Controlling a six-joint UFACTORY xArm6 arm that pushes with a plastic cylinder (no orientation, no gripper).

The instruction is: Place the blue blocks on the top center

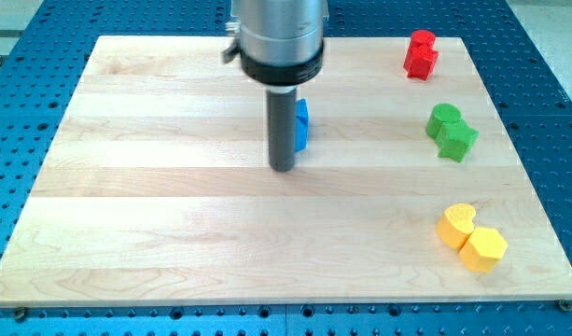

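Observation:
The blue blocks [302, 126] sit near the board's middle, mostly hidden behind my rod; only a blue sliver shows on the rod's right side. My tip [283, 169] rests on the wooden board [155, 215], just below and slightly left of the blue blocks, touching or nearly touching them. The shapes of the blue blocks cannot be made out now.
Two red blocks [420, 53] sit at the view's top right. Two green blocks [451, 132] sit at the right. A yellow heart block [456, 223] and a yellow hexagon block [483, 248] sit at the bottom right. A metal mount [278, 7] is above the board's top edge.

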